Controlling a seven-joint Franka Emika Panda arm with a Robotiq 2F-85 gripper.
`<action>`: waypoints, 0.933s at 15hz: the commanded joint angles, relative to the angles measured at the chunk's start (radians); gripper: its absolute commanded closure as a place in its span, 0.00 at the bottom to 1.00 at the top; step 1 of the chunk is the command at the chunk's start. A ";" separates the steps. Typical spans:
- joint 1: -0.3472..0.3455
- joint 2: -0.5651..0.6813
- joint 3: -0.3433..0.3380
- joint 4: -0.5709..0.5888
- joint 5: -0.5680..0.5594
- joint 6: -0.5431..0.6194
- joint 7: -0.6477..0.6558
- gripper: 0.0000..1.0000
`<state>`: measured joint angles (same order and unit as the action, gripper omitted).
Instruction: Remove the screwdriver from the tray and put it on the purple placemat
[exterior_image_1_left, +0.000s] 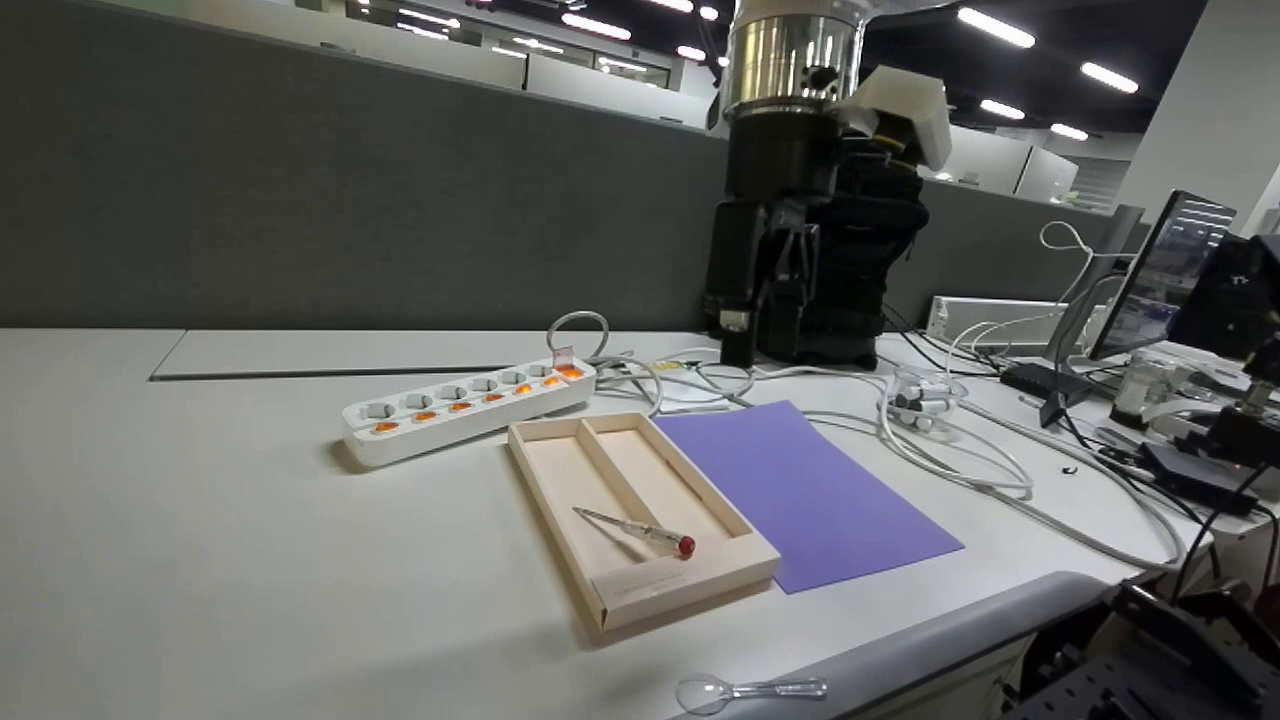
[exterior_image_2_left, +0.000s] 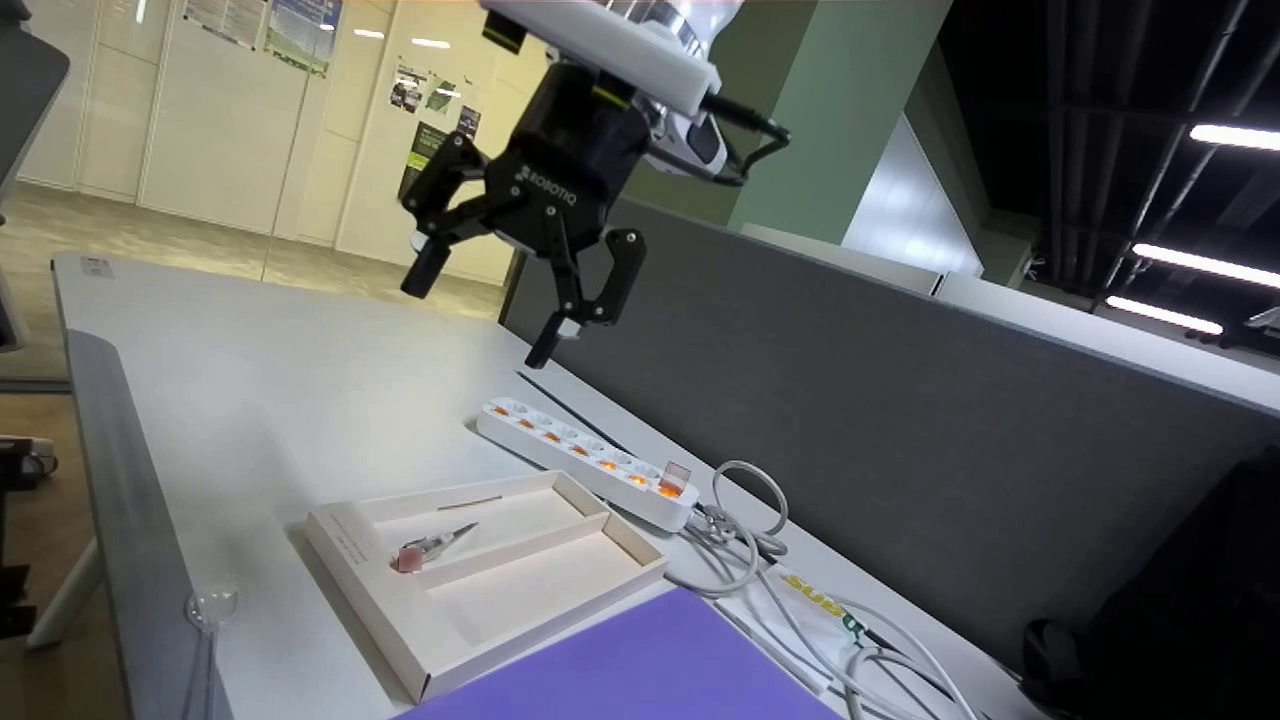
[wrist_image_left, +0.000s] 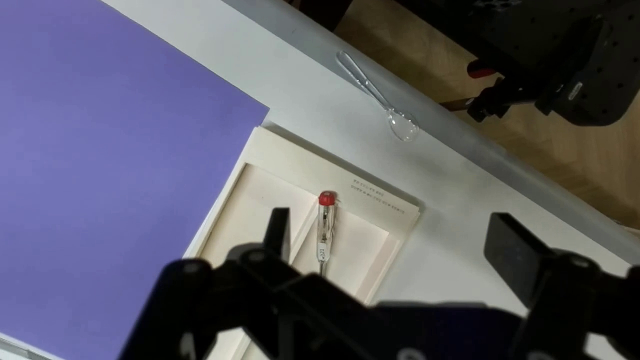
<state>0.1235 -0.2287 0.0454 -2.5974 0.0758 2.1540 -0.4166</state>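
Note:
The screwdriver, with a clear handle, red end and thin metal shaft, lies in the light-wood tray. It shows in both exterior views (exterior_image_1_left: 655, 534) (exterior_image_2_left: 433, 546) and the wrist view (wrist_image_left: 325, 225). Its red end rests at the tray's wide end rim by the divider; the shaft points into one compartment. The tray (exterior_image_1_left: 690, 588) (exterior_image_2_left: 350, 560) (wrist_image_left: 300, 159) sits beside the purple placemat (exterior_image_1_left: 820, 500) (exterior_image_2_left: 640, 665) (wrist_image_left: 125, 125). My gripper (exterior_image_1_left: 762, 335) (exterior_image_2_left: 482, 312) (wrist_image_left: 392, 232) is open and empty, above the table and apart from the screwdriver. In the wrist view it hides the shaft's tip.
A white power strip (exterior_image_1_left: 470, 415) (exterior_image_2_left: 590, 465) lies near the tray. White cables (exterior_image_1_left: 950, 470) run past the placemat's far side. A clear spoon (exterior_image_1_left: 780, 689) (wrist_image_left: 403, 125) lies at the table's edge. A grey partition (exterior_image_1_left: 350, 180) and black backpack (exterior_image_1_left: 865, 250) stand behind.

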 joint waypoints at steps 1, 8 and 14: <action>0.028 0.068 0.036 -0.020 -0.023 0.106 0.029 0.00; 0.038 0.255 0.100 -0.058 -0.175 0.409 0.121 0.00; 0.023 0.361 0.088 -0.061 -0.223 0.490 0.148 0.00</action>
<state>0.1563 0.1041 0.1404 -2.6544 -0.1031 2.6178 -0.3232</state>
